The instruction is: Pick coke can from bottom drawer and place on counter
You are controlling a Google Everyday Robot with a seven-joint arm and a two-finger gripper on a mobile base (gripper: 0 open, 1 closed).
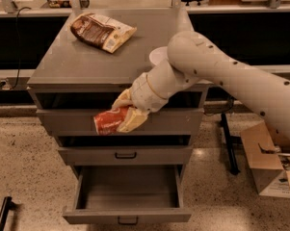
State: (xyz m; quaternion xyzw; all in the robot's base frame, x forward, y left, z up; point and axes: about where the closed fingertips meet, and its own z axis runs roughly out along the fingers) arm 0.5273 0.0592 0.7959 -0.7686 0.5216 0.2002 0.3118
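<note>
My gripper [121, 113] is shut on the red coke can [107, 121], which lies sideways between the cream fingers [132, 121]. It hangs in front of the top drawer's face, just below the counter's [86, 64] front edge. The bottom drawer [128, 198] stands pulled out below, and its inside shows nothing. My white arm reaches in from the right, across the counter's right side.
A brown-and-cream snack bag [102, 31] lies at the counter's back left. A white bowl [158, 56] on the counter's right is mostly hidden behind my arm. The middle drawer [125, 154] is closed. A cardboard box [267, 160] stands on the speckled floor to the right.
</note>
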